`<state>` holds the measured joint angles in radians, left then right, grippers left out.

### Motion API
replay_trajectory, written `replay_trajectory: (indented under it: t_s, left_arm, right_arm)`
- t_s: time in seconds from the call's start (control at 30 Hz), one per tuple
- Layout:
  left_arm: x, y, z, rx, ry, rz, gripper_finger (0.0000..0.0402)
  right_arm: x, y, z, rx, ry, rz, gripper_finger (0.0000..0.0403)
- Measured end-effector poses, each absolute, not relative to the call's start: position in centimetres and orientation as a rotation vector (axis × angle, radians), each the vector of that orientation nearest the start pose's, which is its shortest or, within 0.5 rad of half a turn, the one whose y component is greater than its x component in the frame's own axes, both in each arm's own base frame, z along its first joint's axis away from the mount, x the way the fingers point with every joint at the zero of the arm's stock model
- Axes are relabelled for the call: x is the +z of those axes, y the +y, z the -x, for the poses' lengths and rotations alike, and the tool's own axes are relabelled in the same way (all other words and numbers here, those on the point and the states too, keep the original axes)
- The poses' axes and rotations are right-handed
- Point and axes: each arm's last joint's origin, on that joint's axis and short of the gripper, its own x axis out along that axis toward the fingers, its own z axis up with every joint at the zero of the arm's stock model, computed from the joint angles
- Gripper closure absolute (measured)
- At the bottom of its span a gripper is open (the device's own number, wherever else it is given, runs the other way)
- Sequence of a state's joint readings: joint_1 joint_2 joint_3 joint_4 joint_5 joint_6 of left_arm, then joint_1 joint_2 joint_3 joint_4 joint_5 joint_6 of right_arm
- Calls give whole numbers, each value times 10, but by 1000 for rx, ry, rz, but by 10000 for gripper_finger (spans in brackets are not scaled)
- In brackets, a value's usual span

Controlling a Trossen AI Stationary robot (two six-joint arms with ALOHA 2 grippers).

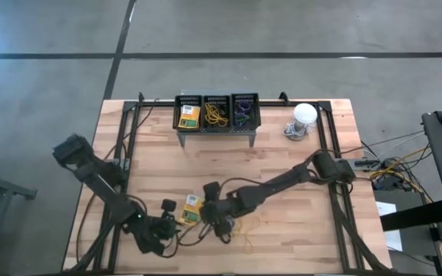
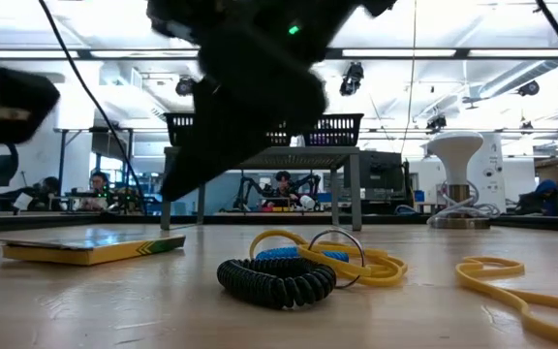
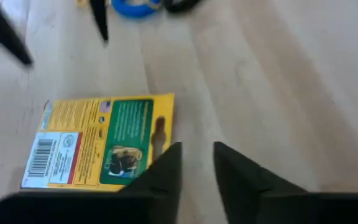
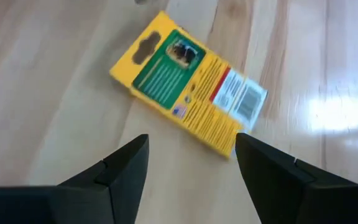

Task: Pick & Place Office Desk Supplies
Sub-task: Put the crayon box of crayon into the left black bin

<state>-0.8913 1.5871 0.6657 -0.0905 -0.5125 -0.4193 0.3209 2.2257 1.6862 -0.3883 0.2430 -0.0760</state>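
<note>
A flat yellow-and-green crayon box point(image 1: 192, 208) lies face-down on the wooden tabletop point(image 1: 298, 230) near its front edge, left of centre, its long axis running near to far. The left tool point(image 3: 196, 168) sits just beside the box on its left, fingers point(image 3: 166, 171) narrowly parted and holding nothing. The right tool point(image 4: 191, 165) hangs over the same box from the right, its fingers spread wide with the box beyond their tips, not touching it.

Just right of the box lies a cluster: one black coiled elastic loop point(image 2: 277, 279), one blue loop point(image 2: 289, 254) and at least two thin yellow rubber bands point(image 2: 376, 267); a further yellow band point(image 2: 502, 276) lies apart to the right.

At the far edge stands a grey perforated metal stand point(image 1: 216, 113) with three compartments: the left holds one crayon box point(image 1: 189, 116), the middle a tangle of yellow bands point(image 1: 216, 115), the right what look like purple and green loops point(image 1: 242, 111), too small to count. A white dome-shaped object point(image 1: 305, 114) sits to its right.
</note>
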Motion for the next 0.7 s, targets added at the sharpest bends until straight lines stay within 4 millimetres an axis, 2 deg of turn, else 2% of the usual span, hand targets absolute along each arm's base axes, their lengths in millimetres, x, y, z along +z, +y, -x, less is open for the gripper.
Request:
replay_trajectory:
  t_s: [0.13, 0.27, 0.47, 0.7]
  left_arm:
    - [119, -203, -186, -112, 778, -331, 240]
    - [111, -207, -192, -60, 748, -432, 211]
    - [93, -206, -197, -22, 775, -494, 224]
    - [93, -200, -198, 72, 753, -506, 280]
  right_arm:
    - [166, 147, -442, 10, 905, 308, 172]
    - [172, 148, -426, -98, 892, 301, 177]
    - [188, 151, -397, -204, 843, 263, 179]
    - [201, 152, -367, -282, 747, 211, 179]
